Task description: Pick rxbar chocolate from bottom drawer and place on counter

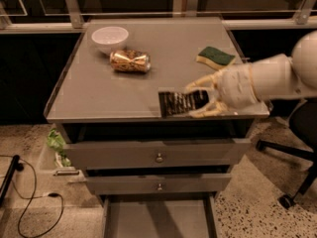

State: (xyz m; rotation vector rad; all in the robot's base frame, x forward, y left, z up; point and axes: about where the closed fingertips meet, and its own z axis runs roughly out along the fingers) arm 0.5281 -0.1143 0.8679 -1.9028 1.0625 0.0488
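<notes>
Cream-white, reaching in from 3 o'clock with the gripper [192, 101]. Clamping on the right end of the black rxbar chocolate [177, 103], fingers [200, 83] spreading only as wide as the wrapper, one along its far edge and one along its near edge. Holding the bar flat at the 5 o'clock edge of the grey counter [163, 38]; not telling whether touching the glossy top or just above it. Sharing the counter with a gold can [130, 61] at 11 o'clock of the bar, a white bowl [110, 36] beyond that, and a green-yellow sponge [215, 57] at 1 o'clock. Showing the bottom drawer [158, 217] pulled out at 6 o'clock.
</notes>
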